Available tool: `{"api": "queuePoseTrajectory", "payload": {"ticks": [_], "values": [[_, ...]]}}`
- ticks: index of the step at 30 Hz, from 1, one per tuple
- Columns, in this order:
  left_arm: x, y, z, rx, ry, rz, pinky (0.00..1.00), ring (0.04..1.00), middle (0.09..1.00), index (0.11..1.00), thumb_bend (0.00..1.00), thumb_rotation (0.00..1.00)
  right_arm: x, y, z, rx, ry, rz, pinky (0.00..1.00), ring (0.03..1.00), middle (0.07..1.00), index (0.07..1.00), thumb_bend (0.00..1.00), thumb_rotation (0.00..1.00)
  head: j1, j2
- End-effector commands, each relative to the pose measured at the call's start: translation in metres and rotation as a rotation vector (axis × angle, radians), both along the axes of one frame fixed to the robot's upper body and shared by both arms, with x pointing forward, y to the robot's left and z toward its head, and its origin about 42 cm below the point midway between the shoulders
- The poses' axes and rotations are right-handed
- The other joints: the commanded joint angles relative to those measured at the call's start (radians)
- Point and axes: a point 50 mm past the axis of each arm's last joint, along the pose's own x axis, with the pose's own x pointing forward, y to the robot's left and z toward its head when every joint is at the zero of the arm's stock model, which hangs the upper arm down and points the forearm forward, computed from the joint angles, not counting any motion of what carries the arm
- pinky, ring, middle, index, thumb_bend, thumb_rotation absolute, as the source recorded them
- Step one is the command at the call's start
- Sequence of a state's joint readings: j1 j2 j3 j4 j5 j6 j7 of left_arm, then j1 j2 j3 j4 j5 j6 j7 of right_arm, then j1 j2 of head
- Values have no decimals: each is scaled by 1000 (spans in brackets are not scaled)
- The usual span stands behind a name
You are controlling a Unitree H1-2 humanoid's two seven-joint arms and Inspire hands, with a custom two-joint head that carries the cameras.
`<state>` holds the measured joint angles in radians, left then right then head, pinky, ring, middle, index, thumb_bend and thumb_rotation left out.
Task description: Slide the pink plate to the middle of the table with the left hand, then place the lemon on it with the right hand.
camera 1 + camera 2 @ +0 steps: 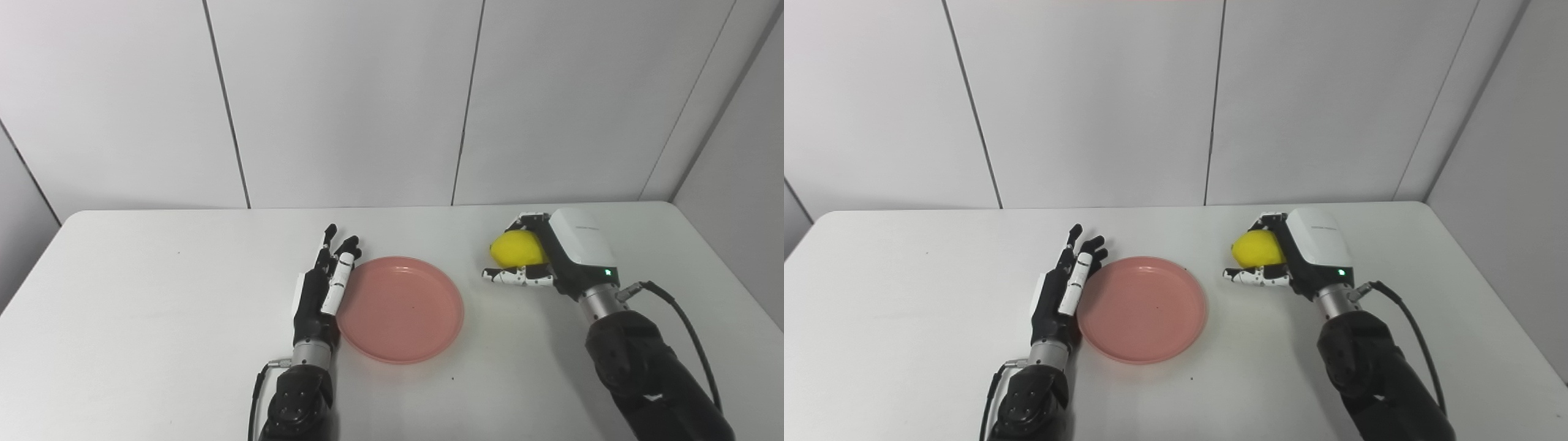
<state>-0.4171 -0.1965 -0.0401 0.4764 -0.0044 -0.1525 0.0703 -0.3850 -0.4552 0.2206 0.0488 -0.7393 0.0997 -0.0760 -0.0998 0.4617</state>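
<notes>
Right hand (pixel 551 260) has its fingers wrapped around the lemon (pixel 517 248), over the table (pixel 153 318) to the right of the pink plate (pixel 401 309). Can't really tell if the lemon's lifted clear yet or still touching the tabletop, the angle's not great. Left hand (pixel 321 288) is flat and open, holding nothing, its edge right up against the plate's left rim. Plate already sits about mid-table, so I'd say the slide is basically done and we're on the lemon step. Next move calls for carrying it left over the plate, lowering, then letting go gently so it doesn't roll off.
</notes>
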Motion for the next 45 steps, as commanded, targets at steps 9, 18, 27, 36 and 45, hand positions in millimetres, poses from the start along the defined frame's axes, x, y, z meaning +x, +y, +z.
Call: {"api": "queuePoseTrajectory", "payload": {"ticks": [9, 18, 27, 36, 45], "values": [[-11, -7, -21, 5, 68, 1, 912, 848, 867, 952, 607, 753, 9, 27, 44, -1, -125, 122, 153, 207, 283, 378, 514, 325, 3, -5], [-11, -7, -22, 18, 70, 4, 897, 852, 865, 948, 627, 767, 16, 41, 61, -22, -156, 167, 174, 231, 310, 407, 525, 418, 2, -7], [-10, -6, -21, 6, 69, 4, 909, 855, 864, 950, 623, 762, 20, 63, 65, -22, -183, 219, 193, 256, 331, 420, 526, 404, 3, -6], [-8, -5, -22, 19, 67, 4, 911, 853, 867, 951, 615, 767, 24, 89, 58, -79, -127, 283, 174, 233, 309, 396, 549, 349, -1, -7], [-7, -6, -24, 20, 55, 8, 894, 847, 860, 952, 528, 839, 29, 112, 46, -108, -93, 344, 221, 289, 375, 493, 562, 349, -1, -10]]}}
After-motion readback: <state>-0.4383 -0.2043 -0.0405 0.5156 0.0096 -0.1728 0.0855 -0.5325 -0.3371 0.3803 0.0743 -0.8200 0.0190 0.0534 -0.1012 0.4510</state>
